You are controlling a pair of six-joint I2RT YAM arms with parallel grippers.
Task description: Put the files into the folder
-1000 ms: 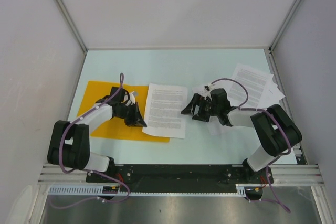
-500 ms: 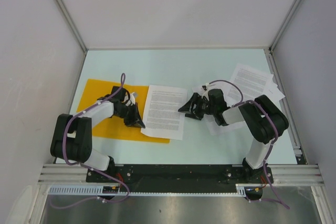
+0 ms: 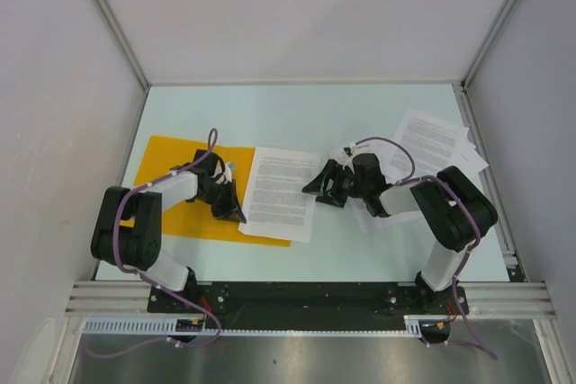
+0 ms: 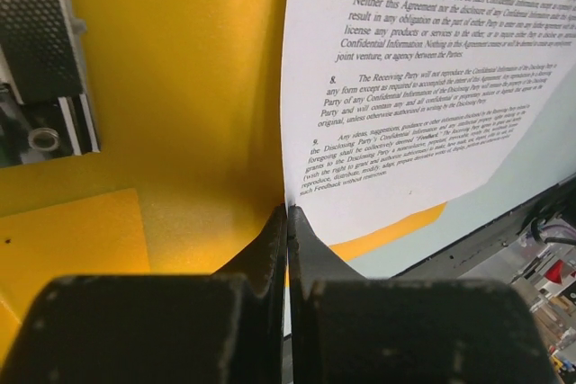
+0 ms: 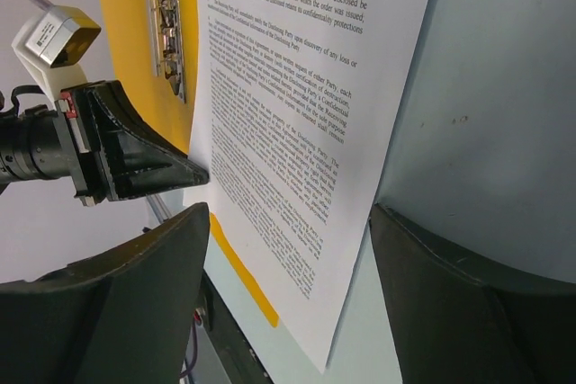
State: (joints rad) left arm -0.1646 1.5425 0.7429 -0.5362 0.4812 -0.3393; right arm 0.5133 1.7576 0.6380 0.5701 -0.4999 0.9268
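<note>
One printed sheet (image 3: 281, 192) lies flat, its left part over the right end of the orange folder (image 3: 171, 188) and its right part on the pale table (image 3: 297, 114). The wrist view catches its corner reaching past the folder's right edge. The folder sits on the table's left side, and its metal clip (image 5: 169, 38) shows just beside the sheet's left edge.

Down at that edge is the left gripper (image 3: 239, 216). Its fingers (image 4: 270, 249) are pressed tight together, tips right at the paper's lower left corner. Whether paper is nipped between them cannot be told.

On the other side, the right gripper (image 3: 315, 189) is at the sheet's right edge, with its fingers (image 5: 126, 303) spread wide and nothing between them but the page below. Further right, well apart, more sheets (image 3: 439, 146) lie fanned near the table's right edge.
</note>
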